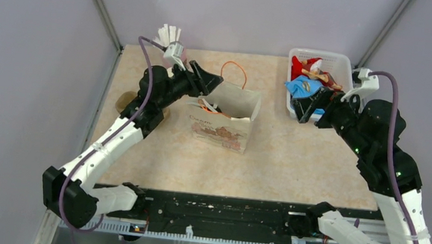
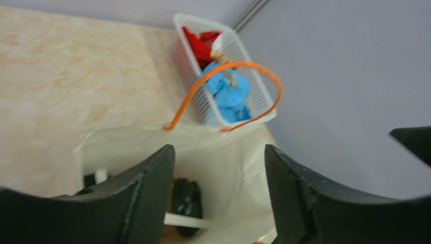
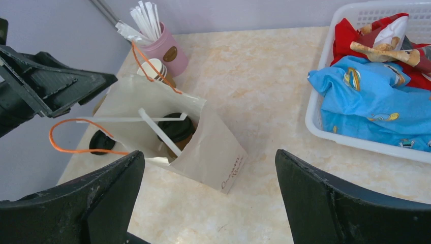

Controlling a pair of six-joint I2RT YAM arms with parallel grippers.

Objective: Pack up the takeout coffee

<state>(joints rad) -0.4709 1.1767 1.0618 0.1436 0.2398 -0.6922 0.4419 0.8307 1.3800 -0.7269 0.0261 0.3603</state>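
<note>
The left claw point(image 2: 219, 152) hangs over the bag's point(image 1: 224, 132) open mouth, released, nothing between its fingers. One lidded cup point(image 3: 175, 128) stands inside the bag with a white straw point(image 3: 157, 133) lying across it. A second black lid point(image 3: 101, 142) shows on the table just beside the bag; I cannot tell whether a cup sits under it. The right claw point(image 3: 208, 155) is spread wide and empty, near the basket point(image 1: 320, 54).

We log: beige marbled bench point(image 1: 294, 160) | paper bag point(image 1: 225, 126) upright, centre-left | white basket point(image 1: 341, 59) of clothes, far right | pink straw cup point(image 3: 165, 48), stacked lidless cups point(image 3: 155, 68) far left | black lid point(image 3: 101, 142) just beside bag
</note>
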